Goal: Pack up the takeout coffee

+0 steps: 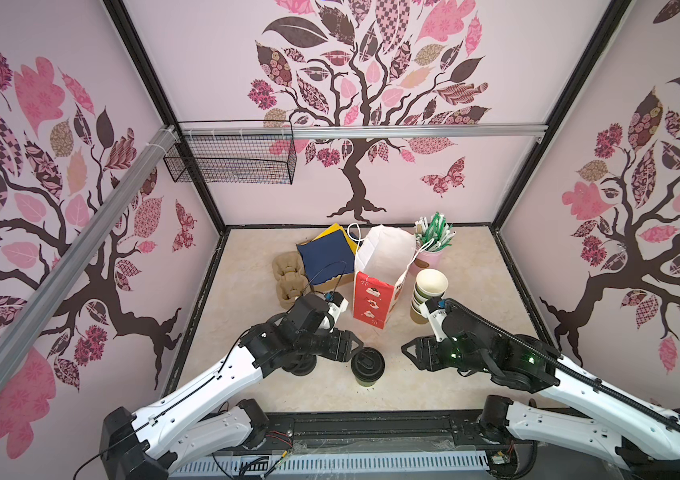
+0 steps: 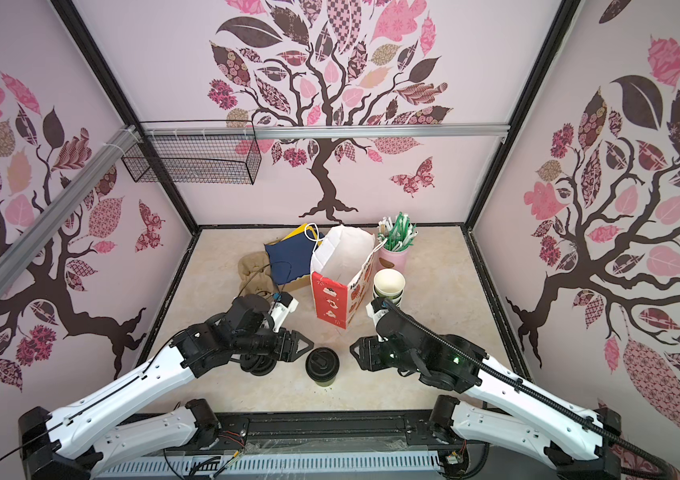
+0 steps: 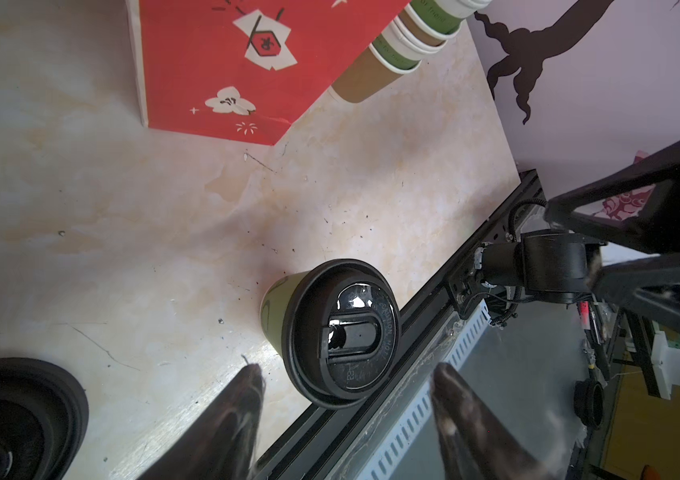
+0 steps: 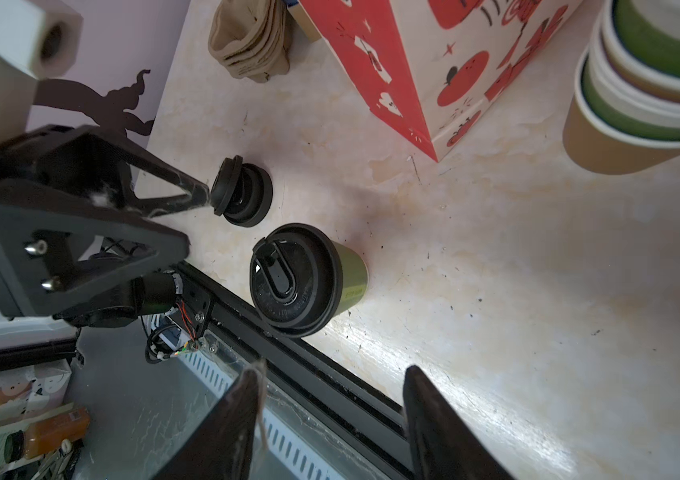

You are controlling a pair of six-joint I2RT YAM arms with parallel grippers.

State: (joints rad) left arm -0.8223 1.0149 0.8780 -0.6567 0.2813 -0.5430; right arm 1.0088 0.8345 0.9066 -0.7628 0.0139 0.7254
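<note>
One takeout coffee (image 1: 367, 368) (image 2: 321, 368), a green paper cup with a black sip lid, stands upright near the table's front edge, in both top views. My left gripper (image 1: 357, 345) (image 2: 309, 344) hovers just left of it, open and holding nothing. My right gripper (image 1: 407, 349) (image 2: 353, 345) hovers to its right, a little farther off, also open and holding nothing. In the left wrist view the cup (image 3: 342, 332) lies just beyond my open left gripper (image 3: 346, 370). In the right wrist view the cup (image 4: 294, 278) stands apart ahead of my right gripper (image 4: 332, 372).
An open red-and-white paper bag (image 1: 375, 299) stands behind the cup. Nested lidless cups (image 1: 427, 291) are to its right, and a pink holder of straws (image 1: 429, 249) behind them. Loose black lids (image 4: 242, 195) lie under the left arm. Pulp carriers (image 1: 288, 278) and blue napkins (image 1: 326, 253) sit back left.
</note>
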